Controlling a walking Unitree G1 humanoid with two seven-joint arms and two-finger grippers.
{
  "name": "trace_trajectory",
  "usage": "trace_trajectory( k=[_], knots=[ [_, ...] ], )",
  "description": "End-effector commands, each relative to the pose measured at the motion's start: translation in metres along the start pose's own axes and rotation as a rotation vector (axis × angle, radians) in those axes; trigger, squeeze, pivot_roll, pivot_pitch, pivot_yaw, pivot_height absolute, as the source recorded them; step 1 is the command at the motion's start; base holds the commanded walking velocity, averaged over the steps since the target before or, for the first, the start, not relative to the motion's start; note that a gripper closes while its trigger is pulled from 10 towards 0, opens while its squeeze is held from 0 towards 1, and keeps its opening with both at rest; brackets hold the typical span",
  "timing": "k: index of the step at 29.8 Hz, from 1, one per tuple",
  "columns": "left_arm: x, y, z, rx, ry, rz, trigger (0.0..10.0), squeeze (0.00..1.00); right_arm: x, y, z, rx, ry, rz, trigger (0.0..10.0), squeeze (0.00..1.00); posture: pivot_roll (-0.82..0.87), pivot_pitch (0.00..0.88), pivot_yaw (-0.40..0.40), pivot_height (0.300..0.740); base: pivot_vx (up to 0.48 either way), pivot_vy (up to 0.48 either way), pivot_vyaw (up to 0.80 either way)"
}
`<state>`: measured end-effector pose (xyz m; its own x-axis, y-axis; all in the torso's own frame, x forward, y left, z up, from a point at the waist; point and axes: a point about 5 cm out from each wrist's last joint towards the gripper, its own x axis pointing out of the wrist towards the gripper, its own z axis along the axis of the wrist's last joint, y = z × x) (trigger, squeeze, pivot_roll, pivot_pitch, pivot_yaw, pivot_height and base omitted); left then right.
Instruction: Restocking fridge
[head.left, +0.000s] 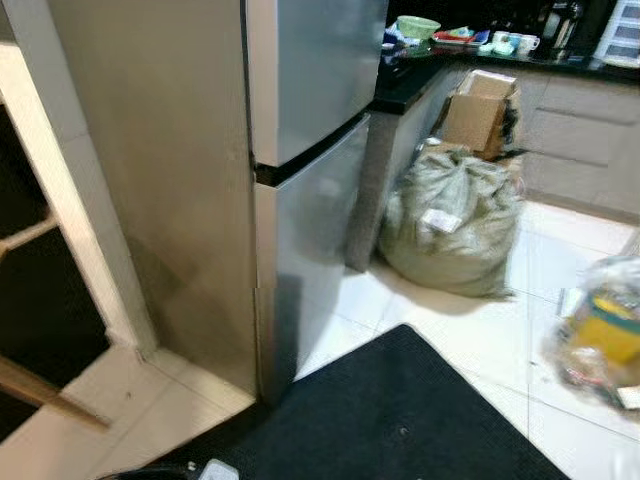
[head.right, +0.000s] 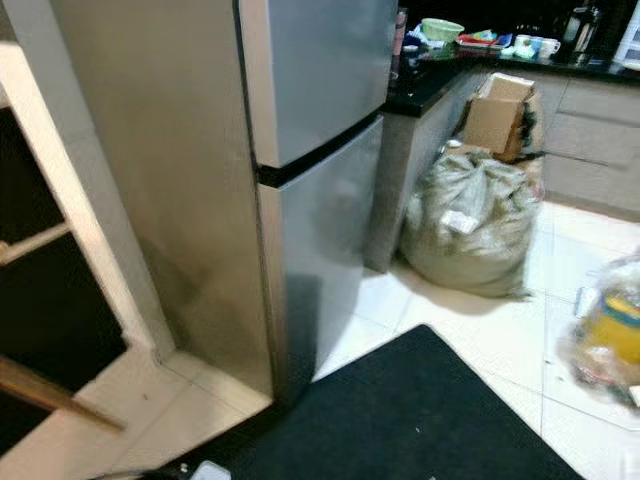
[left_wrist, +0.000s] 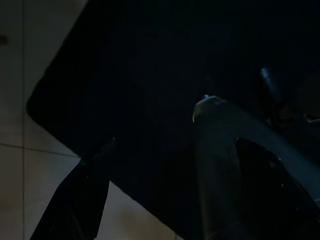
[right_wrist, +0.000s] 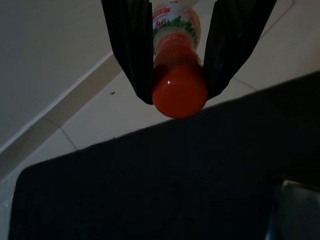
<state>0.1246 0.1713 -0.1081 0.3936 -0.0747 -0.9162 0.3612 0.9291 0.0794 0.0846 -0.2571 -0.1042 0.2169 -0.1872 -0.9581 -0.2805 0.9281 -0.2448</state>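
Your right gripper (right_wrist: 179, 95) clamps red sauce bottle (right_wrist: 177, 75) above black mat (right_wrist: 165, 185). Left gripper (left_wrist: 150, 145) hangs over mat, fingers spread wide. Fridge (head.left: 300, 200) ahead, both doors closed.

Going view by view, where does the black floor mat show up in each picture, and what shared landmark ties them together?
Left eye: black mat at bottom centre, before the fridge.
Right eye: bottom centre, the same.
Left wrist: dark sheet over pale tiles, its rounded corner by the left pincer.
Right wrist: lower half, under the red-capped bottle in the right pincer.
Shared landmark: the mat's edge on white tile.
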Motion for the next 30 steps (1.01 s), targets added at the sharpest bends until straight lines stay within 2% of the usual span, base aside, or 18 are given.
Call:
trace_trajectory(
  k=[1,9,30],
  knots=[
    [-0.0022,-0.0009,-0.0157,-0.025,0.057,0.002,10.0,0.0,0.0002,0.0025,0.0004,-0.008,-0.003,0.005,10.0,0.0,-0.06,0.0,-0.019,0.74,0.0,0.0,0.0],
    [-0.0022,-0.0018,-0.0164,-0.036,0.057,0.003,10.0,0.0,0.0002,0.0028,-0.0002,-0.008,-0.001,0.006,10.0,0.0,-0.06,0.0,-0.018,0.74,0.0,0.0,0.0],
    [-0.0023,-0.0031,-0.017,-0.017,0.055,-0.01,10.0,0.0,0.0003,0.004,0.0001,-0.006,-0.005,0.011,10.0,0.0,-0.06,0.0,-0.018,0.74,0.309,0.0,0.0]
  ],
)
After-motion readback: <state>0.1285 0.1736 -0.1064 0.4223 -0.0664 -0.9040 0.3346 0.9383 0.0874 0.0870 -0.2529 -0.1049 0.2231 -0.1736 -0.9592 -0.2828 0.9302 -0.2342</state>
